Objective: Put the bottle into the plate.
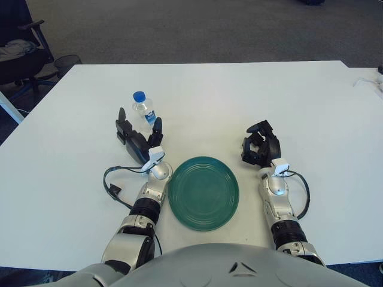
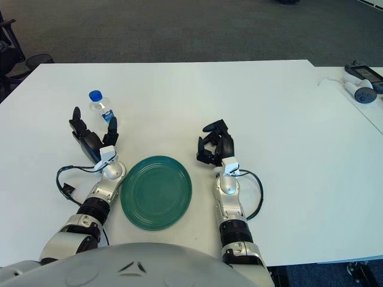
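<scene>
A small clear water bottle (image 1: 143, 109) with a blue cap stands upright on the white table (image 1: 215, 95), left of centre. A green plate (image 1: 203, 192) lies near the front edge between my arms. My left hand (image 1: 137, 133) is open, fingers spread, just in front of the bottle and not touching it. My right hand (image 1: 261, 144) rests on the table right of the plate with its fingers curled, holding nothing.
A black office chair (image 1: 18, 51) and a bin (image 1: 66, 61) stand past the table's left far corner. A white device (image 2: 359, 89) lies on a second table at the far right. A black cable (image 1: 114, 185) loops beside my left forearm.
</scene>
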You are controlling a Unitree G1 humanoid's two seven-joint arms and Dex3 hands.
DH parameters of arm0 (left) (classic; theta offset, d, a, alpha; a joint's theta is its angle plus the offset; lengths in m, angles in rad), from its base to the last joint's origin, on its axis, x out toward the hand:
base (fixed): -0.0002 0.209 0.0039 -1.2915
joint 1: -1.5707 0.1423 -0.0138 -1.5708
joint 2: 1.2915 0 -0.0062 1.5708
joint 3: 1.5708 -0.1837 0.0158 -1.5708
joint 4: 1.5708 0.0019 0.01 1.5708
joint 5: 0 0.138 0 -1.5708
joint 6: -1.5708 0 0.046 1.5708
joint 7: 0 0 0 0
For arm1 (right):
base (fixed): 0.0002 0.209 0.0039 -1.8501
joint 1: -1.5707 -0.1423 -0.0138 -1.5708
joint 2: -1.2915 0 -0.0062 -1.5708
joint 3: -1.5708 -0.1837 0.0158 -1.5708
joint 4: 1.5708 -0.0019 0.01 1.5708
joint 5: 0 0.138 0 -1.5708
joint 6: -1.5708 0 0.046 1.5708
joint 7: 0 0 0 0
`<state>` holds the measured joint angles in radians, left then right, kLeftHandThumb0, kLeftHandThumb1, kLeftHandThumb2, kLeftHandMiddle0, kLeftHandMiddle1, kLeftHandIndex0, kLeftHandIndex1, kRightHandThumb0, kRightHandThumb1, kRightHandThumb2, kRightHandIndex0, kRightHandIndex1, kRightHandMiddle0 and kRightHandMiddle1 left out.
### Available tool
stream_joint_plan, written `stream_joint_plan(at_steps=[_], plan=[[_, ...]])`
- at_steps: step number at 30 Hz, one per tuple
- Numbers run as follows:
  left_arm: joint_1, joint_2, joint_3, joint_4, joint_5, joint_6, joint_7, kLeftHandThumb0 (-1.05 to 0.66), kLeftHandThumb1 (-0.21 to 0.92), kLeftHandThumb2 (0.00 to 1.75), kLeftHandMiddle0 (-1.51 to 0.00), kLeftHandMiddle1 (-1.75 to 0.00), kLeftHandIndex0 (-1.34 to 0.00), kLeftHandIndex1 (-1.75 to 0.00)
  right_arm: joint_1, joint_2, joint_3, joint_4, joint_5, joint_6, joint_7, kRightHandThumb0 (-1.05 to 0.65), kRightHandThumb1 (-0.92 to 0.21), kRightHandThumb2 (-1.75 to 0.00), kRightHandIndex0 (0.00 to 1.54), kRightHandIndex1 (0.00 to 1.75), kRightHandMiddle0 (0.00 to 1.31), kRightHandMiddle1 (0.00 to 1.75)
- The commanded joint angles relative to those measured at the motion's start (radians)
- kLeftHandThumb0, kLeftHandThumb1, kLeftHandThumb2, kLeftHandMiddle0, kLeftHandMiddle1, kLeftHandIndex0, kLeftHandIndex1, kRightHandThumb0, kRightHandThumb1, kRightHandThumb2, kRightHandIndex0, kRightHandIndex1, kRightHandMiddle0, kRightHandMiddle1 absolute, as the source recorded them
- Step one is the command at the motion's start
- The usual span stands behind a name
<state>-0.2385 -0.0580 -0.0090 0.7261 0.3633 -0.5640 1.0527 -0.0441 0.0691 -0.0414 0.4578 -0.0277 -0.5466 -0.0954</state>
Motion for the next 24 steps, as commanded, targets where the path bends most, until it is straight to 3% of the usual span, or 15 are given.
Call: stream_joint_plan(at_steps=[1,24], plan=[[0.148,0.029,-0.015,0.115,0.017,-0.042,-0.03,-1.05,0.92,0.1,0.0,-0.01,0.0,-0.01,0.204,0.012,-0.014,0.193,0.014,0.017,0.005,-0.01,-0.38,-1.24,0.59,1.75,0.33,1.7],[0.17,0.01,0.0,0.059,-0.022,-0.037,-0.085,-1.05,0.91,0.06,0.0,0.0,0.0,0.0,0.197,0.008,-0.019,0.193,0.022,0.023,0.015,-0.01,-0.39,-1.23,0.59,1.75,0.34,1.68]])
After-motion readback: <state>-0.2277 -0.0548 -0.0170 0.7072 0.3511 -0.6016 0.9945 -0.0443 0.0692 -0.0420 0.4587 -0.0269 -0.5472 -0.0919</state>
